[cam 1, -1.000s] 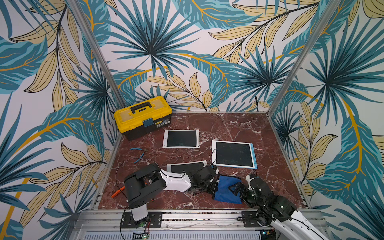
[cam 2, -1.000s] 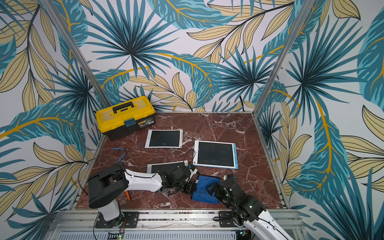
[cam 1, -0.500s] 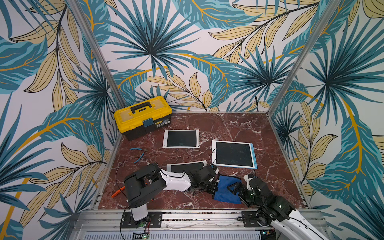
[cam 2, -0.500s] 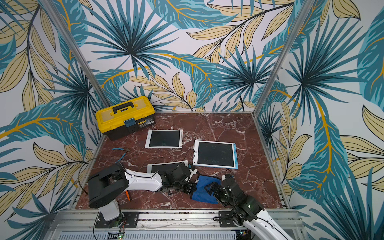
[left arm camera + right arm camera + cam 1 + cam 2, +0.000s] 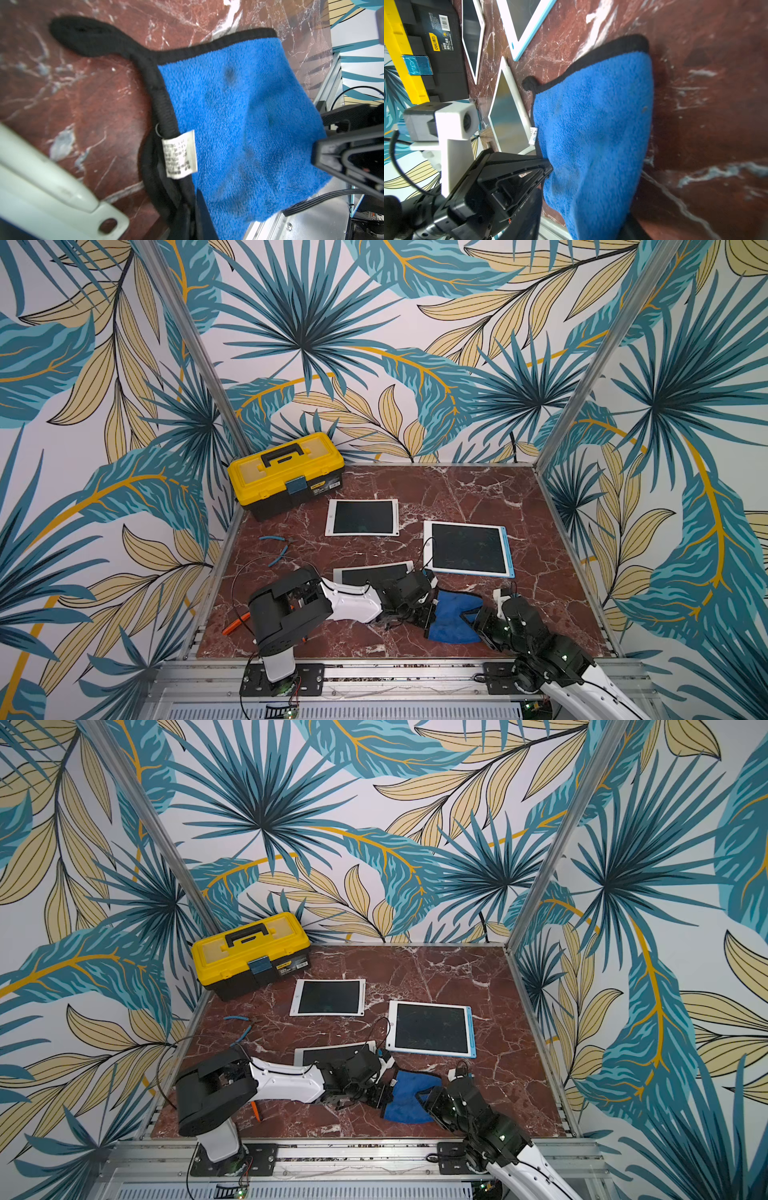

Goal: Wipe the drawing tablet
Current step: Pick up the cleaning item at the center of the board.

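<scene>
Clock bearings are read over the tabletop (image 5: 523,506) from above, with twelve o'clock at the back wall.

Cloth: the blue cloth (image 5: 453,616) sits at five o'clock, near the front edge. It has black trim and a white label (image 5: 179,154) on its hem.

Left gripper (image 5: 430,615): it comes in at the cloth's nine o'clock side. Its fingers (image 5: 519,164) are clamped tight on the cloth's edge.

Right gripper (image 5: 470,619): it stands at the cloth's three o'clock side, fingers (image 5: 342,158) against the fabric. The cloth appears to run between them, but a firm grip cannot be confirmed from any view.

Tablets: all three lie flat with dark screens up.
- The nearest drawing tablet (image 5: 374,572), white-framed, lies just beside the cloth at its ten o'clock, partly under the left arm.
- The blue-edged tablet (image 5: 467,549) lies just right of centre, at the cloth's twelve o'clock.
- The third tablet (image 5: 361,517) lies at eleven o'clock of centre.

Other items:
- A yellow toolbox (image 5: 286,477), lid shut, stands in the ten o'clock corner.
- Blue-handled pliers (image 5: 276,547) lie at nine o'clock.
- An orange-handled tool (image 5: 235,624) lies at eight o'clock by the edge.
</scene>
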Tool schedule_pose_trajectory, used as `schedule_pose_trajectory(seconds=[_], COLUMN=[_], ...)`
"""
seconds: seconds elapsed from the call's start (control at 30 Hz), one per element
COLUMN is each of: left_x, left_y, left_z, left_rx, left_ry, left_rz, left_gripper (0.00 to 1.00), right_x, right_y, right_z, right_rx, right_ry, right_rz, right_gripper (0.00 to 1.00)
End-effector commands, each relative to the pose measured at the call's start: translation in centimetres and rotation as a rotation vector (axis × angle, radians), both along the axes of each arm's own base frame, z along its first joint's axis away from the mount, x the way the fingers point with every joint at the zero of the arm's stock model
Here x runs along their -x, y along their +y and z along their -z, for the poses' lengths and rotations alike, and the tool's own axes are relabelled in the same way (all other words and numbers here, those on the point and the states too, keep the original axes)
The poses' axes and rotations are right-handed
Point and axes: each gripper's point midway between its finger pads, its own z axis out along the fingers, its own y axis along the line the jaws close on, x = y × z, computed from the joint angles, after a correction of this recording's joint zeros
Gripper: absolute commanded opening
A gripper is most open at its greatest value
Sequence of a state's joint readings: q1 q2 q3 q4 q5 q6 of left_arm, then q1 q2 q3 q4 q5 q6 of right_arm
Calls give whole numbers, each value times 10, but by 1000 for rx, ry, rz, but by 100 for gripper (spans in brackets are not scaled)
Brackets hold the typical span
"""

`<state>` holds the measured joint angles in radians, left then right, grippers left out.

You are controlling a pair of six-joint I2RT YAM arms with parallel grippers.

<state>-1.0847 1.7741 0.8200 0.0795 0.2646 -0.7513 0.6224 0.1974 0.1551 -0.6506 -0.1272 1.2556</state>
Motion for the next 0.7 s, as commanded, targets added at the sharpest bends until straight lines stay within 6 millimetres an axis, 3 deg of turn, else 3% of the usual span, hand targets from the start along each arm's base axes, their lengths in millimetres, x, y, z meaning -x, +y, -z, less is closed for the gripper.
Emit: schedule_pose_trajectory(seconds=[0.0,0.17,0.47,0.53,0.63,0.67], left_x=[1,1,1,1,2,2], left_y=[5,4,2,2,1,1], left_z=[11,9,9,8,7,7], left_rx=[-44,-39,-37,-36,-34,-32], left_ry=[11,9,8,9,7,6], left_rz=[5,5,7,6,12,12], left_gripper=[7,7,6,6,6,6], right_x=[40,46,36,36,37,37], right_y=[-24,-29,-28,-29,-31,-32], right_z=[77,85,88,89,89,89], right_rx=[156,218,272,279,287,288], right_ry=[234,292,292,295,293,289], right_rz=[-27,-45,-52,-54,-51,-50], right_gripper=[56,56,55,50,27,24])
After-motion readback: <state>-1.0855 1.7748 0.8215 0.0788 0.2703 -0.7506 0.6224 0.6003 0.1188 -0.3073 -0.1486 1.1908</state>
